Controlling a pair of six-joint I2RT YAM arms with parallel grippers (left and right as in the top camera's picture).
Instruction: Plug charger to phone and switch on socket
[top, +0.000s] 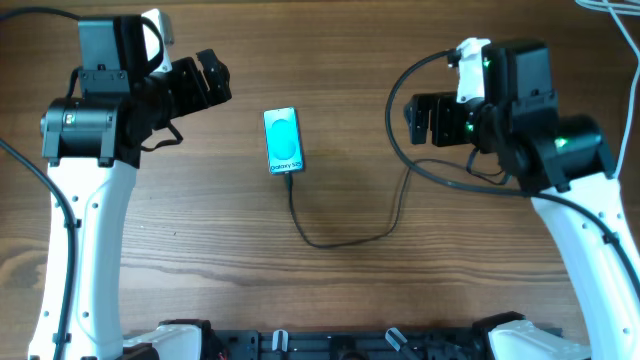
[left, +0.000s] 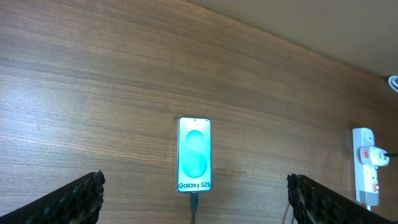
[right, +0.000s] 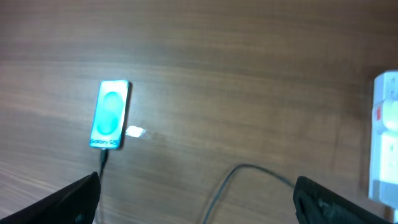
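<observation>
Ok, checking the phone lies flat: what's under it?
The phone lies screen-up on the wood table, with the charger meeting its text end. Nothing pokes out from beneath, but the patch it covers is hidden.

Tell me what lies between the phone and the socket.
Bare wood, as the left wrist view shows between phone and socket. In the right wrist view the charger loops just beside that line.

Open wood lies between the left pincer and the phone, and the tabletop is bare past the phone's far end and on both its sides. At the phone's near end the charger trails out and loops rightward across the lane toward the right arm, with the socket well beyond to the right.
</observation>
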